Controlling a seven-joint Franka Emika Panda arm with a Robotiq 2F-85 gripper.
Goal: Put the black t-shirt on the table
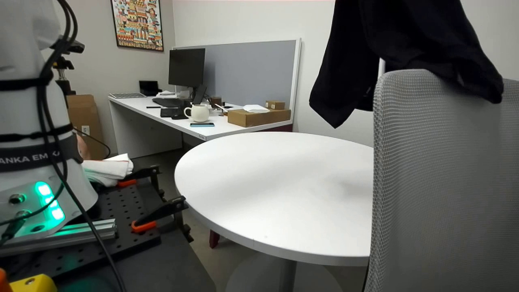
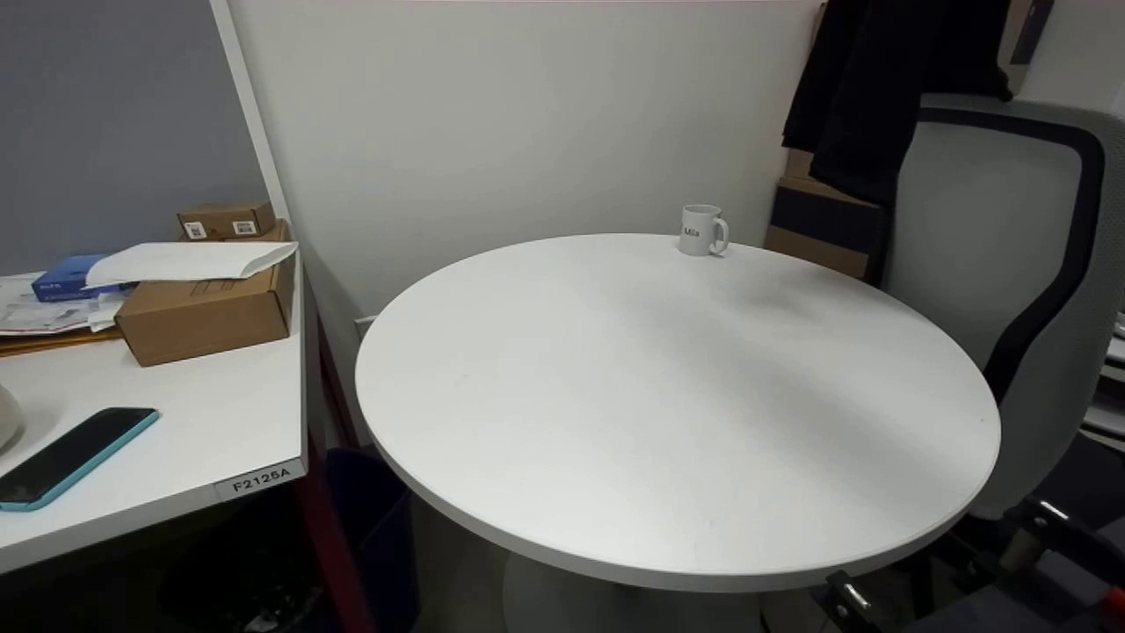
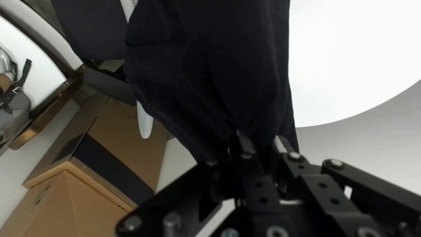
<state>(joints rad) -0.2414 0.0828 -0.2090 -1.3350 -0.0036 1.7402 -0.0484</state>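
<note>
The black t-shirt (image 1: 409,32) hangs from above the picture in an exterior view, overlapping the top of the chair back. One part of it hangs down at the chair's side, above the table's level. It also hangs beside the chair in an exterior view (image 2: 879,97). In the wrist view my gripper (image 3: 258,136) has its fingers close together with the bunched cloth of the t-shirt (image 3: 213,72) between them. The gripper is outside both exterior views. The round white table (image 1: 275,182) also shows in an exterior view (image 2: 650,396) and beside the cloth in the wrist view (image 3: 348,62).
The grey mesh chair (image 1: 442,190) stands against the table's edge. A white mug (image 2: 700,230) stands at the table's far edge. A white desk (image 1: 162,109) with a monitor and boxes stands beside the table. Cardboard boxes (image 3: 128,141) are stacked behind the chair.
</note>
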